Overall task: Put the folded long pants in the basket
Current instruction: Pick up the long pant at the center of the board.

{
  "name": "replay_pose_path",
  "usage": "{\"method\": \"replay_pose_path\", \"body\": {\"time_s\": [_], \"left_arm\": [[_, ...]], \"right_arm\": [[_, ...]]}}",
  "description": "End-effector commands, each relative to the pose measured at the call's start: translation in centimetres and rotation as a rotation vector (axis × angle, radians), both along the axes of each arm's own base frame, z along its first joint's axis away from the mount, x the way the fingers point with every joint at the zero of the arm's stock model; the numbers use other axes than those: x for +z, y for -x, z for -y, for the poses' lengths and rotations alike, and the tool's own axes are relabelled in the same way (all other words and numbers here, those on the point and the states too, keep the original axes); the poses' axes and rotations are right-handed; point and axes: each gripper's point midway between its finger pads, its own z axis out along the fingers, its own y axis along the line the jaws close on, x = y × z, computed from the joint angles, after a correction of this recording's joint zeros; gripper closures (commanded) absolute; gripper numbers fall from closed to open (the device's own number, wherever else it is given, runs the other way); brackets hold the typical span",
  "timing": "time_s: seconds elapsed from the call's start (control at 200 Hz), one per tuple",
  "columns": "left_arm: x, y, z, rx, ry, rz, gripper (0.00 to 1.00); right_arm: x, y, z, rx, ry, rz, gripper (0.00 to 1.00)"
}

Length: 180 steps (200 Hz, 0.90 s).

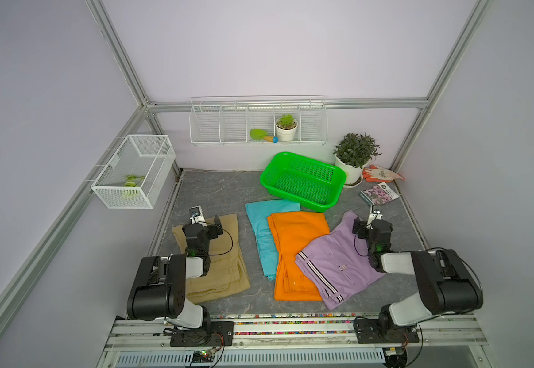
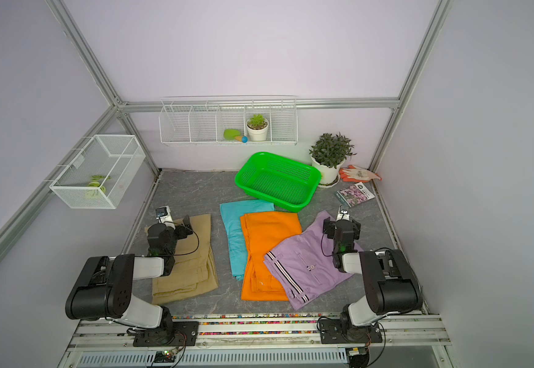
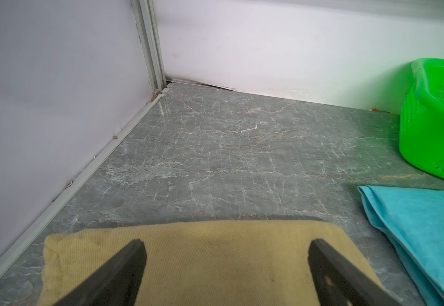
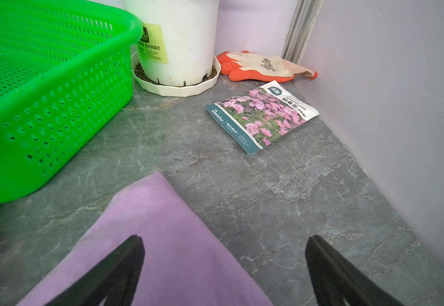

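Note:
Four folded long pants lie on the grey floor: tan at left, then teal, with orange overlapping it, and lilac with a striped waistband on the orange pair's right edge. The green basket stands empty behind them. My left gripper hovers open over the tan pair's far end. Above the lilac pair's far corner my right gripper is open, one finger over cloth, one over floor.
A potted plant stands right of the basket, with a glove and a seed packet in the back right corner. A white wire cage hangs on the left wall and a wire rack on the back wall.

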Motion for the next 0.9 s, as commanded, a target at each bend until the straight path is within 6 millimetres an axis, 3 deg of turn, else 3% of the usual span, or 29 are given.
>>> {"method": "replay_pose_path", "body": {"time_s": [0.0,0.37,0.445,0.5,0.565,0.64,0.68,0.735,0.785,0.85,0.895], "left_arm": [[1.2,-0.6,0.2,-0.011,0.001,0.03,0.0],[1.6,-0.3,-0.4,0.029,-0.008,0.045,0.0],[4.4,0.6,-1.6,0.171,-0.066,0.113,0.0],[6.5,0.7,-0.5,0.171,-0.095,0.088,0.0],[9.6,0.7,0.2,0.17,0.04,0.082,0.0],[11.5,1.8,0.8,0.184,0.239,0.058,0.0],[11.4,3.0,0.7,0.214,0.334,0.019,0.0],[9.6,5.0,0.3,0.302,0.511,-0.041,0.0],[8.5,5.8,2.4,0.197,0.644,-0.094,0.0],[8.1,6.9,6.8,-0.061,0.746,-0.17,0.12],[7.1,8.3,9.1,-0.125,0.824,-0.283,0.17]], "right_arm": [[0.7,-0.2,-0.2,0.007,-0.004,0.02,0.01],[0.7,-0.2,-0.2,0.008,-0.008,0.017,0.01],[0.9,-0.2,-0.2,0.01,-0.007,0.026,0.01],[1.9,-0.2,-0.3,0.019,0.012,0.065,0.01],[3.4,0.4,-0.3,0.012,0.023,0.072,0.01],[5.6,1.4,-0.1,-0.019,-0.012,0.045,0.01],[6.6,2.1,-0.1,-0.046,-0.08,0.022,0.01],[7.7,2.9,-0.2,-0.079,-0.181,0.009,0.01],[8.4,3.4,-1.1,-0.069,-0.286,-0.006,0.02],[9.1,3.9,-3.5,0.036,-0.377,-0.052,0.02],[9.1,4.5,-4.5,0.071,-0.428,-0.105,0.04]]}}
